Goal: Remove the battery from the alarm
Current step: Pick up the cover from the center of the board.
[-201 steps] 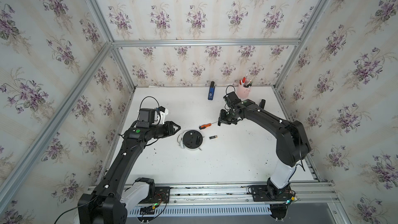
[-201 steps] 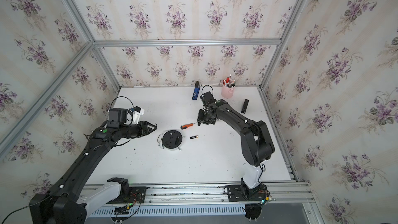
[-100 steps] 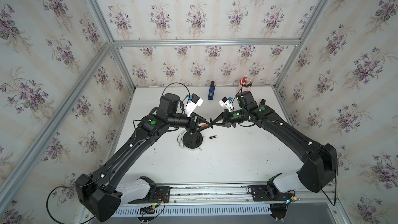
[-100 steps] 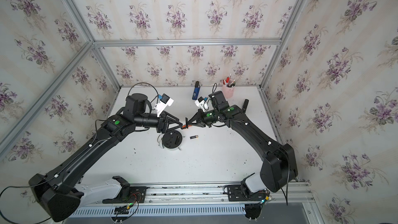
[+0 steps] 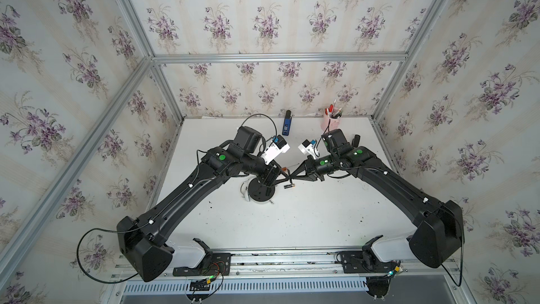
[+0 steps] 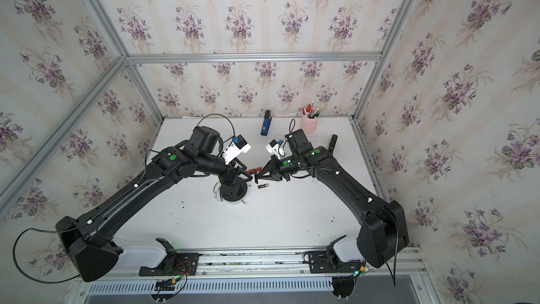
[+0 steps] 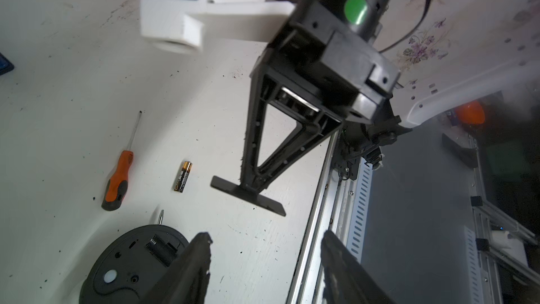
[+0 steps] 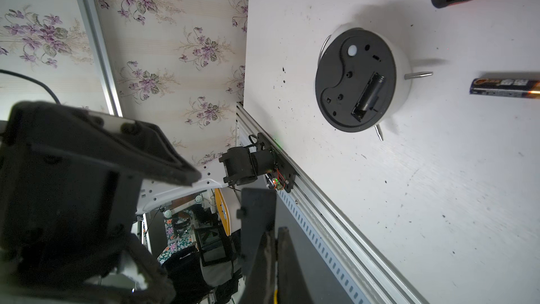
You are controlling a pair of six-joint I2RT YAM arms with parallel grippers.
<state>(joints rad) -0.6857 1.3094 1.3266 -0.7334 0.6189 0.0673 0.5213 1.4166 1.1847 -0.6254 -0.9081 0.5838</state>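
Lying on the table (image 7: 73, 83) near the face-down alarm (image 8: 359, 80), the battery (image 7: 183, 176) is seen beside the screwdriver (image 7: 118, 178) | left gripper (image 7: 264, 238) is spread wide, empty | right gripper (image 7: 247, 194) is closed on a thin flat black piece

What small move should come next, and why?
Probably bring the open left end effector to the thin flat black piece in the shut right end effector; only the left is empty. The battery lies on the table apart from the alarm clock, whose back compartment looks empty.
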